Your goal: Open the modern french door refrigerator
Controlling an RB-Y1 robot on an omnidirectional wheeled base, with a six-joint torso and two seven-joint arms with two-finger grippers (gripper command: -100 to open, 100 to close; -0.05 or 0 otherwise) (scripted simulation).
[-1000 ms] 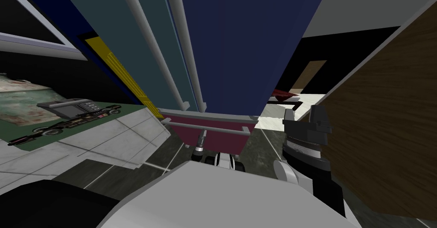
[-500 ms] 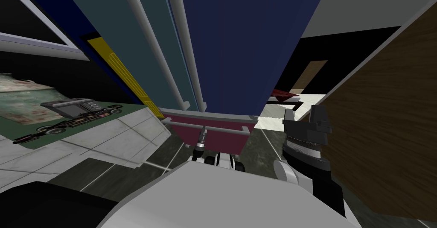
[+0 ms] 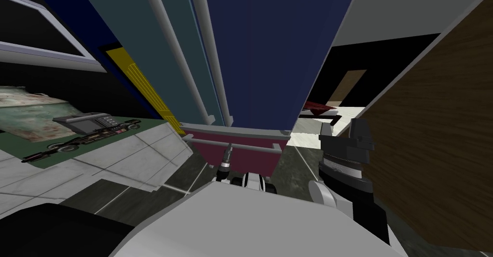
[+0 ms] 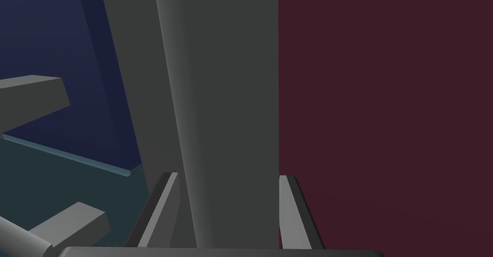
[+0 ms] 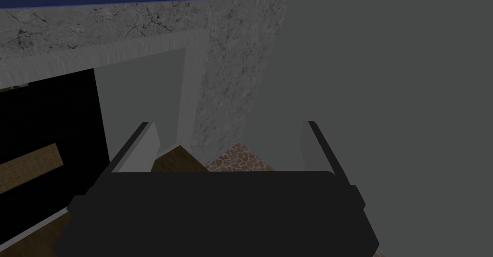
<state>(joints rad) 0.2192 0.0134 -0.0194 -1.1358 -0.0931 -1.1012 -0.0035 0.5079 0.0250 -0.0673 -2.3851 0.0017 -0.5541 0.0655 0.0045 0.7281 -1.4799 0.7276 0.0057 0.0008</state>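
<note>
A: The tall two-door refrigerator [image 3: 240, 28] is to be placed.
B: It is logged straight ahead and near. A teal left door [image 3: 135, 42] and a navy right door [image 3: 279, 52] are seen, with long grey vertical handles [image 3: 207, 28]. A maroon bottom drawer [image 3: 250, 161] sits lowest.
A: Pincer state?
B: The left gripper [image 4: 229, 176] is clamped on the drawer's grey horizontal bar handle [image 4: 226, 100], a blade pressed to each side. The right gripper [image 5: 226, 129], at the right beside a brown wood-grain panel [image 3: 433, 124], is spread wide and holds nothing.
A: Handling?
B: The bar is judged rigid and smooth, the drawer heavy and probably held by its seal. A straight, steady pull is advised, lest the blades slide.
A: Unclear?
B: The bar's ends are cut off in the wrist view. No gap at the drawer front can be made out.
</note>
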